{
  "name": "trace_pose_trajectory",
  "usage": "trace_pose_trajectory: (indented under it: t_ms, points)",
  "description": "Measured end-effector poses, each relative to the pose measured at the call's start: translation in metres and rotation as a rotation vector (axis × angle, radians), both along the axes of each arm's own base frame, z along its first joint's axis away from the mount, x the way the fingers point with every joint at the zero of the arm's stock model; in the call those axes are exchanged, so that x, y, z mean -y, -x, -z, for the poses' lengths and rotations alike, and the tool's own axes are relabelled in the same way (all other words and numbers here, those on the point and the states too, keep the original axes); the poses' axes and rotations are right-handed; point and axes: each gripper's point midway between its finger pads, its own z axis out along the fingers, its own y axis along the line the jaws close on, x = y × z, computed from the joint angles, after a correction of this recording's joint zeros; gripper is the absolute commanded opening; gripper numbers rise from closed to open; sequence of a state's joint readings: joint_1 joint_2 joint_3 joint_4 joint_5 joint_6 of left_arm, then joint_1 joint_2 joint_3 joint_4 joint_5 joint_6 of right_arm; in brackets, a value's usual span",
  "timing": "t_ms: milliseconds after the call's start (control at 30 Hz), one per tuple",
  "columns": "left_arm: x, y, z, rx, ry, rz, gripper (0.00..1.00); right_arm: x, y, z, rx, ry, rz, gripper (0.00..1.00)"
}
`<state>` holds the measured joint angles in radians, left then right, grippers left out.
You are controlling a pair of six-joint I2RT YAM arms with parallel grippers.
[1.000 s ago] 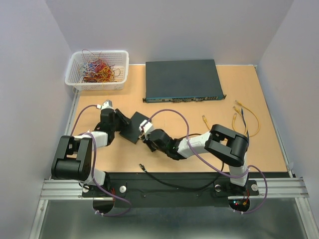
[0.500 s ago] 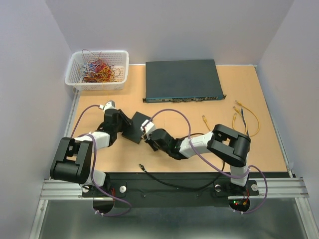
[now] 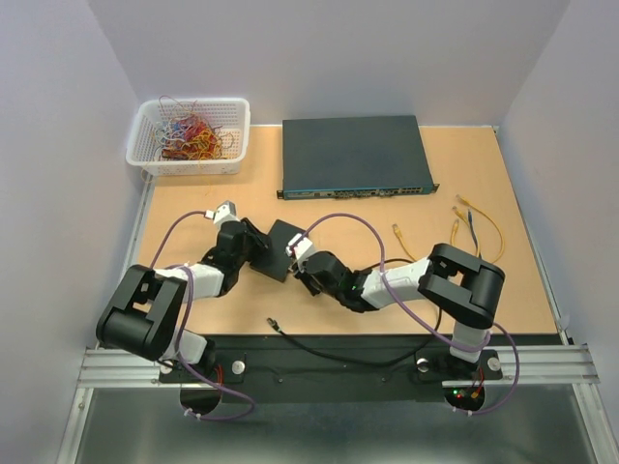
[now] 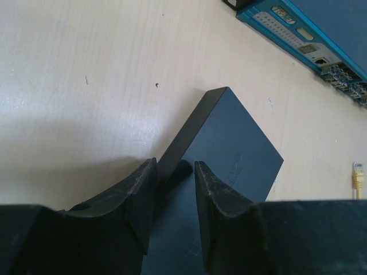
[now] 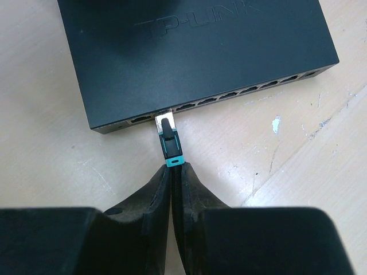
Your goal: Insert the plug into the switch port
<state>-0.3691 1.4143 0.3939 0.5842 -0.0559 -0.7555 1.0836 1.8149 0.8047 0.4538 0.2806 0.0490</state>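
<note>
Plug (image 5: 167, 134), teal boot: pinched at its rear by the right end effector (image 5: 172, 169), fingers nearly closed; tip at a port near one end of the black switch (image 5: 195, 63) port row. Left end effector (image 4: 175, 172): narrow, clamped on the switch's opposite edge. Surface (image 3: 503, 290): tan wood, bearing rack unit (image 3: 353, 155) and wire basket (image 3: 189, 167). Walls (image 3: 319, 48): pale grey.

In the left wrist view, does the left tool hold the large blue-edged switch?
No, the left tool clamps the small black switch, and the large blue-edged switch lies apart, farther off on the table.
</note>
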Motion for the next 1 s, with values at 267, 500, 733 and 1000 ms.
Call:
trace_pose_trajectory:
  t_ms: [267, 500, 733, 1000]
  points:
    - [-0.001, -0.005, -0.001, 0.063, 0.012, -0.047, 0.41, -0.005, -0.005, 0.000, 0.008, 0.029, -0.003, 0.12]
    - [-0.002, -0.018, -0.004, 0.131, 0.037, -0.090, 0.41, -0.016, -0.013, -0.001, 0.040, 0.053, -0.027, 0.11]
    - [0.064, 0.018, -0.010, 0.077, 0.241, 0.131, 0.42, -0.043, -0.031, -0.004, 0.088, 0.009, -0.049, 0.12]
    - [0.074, 0.049, 0.009, -0.057, 0.233, 0.217, 0.43, -0.034, -0.012, -0.001, 0.013, -0.087, -0.029, 0.78]
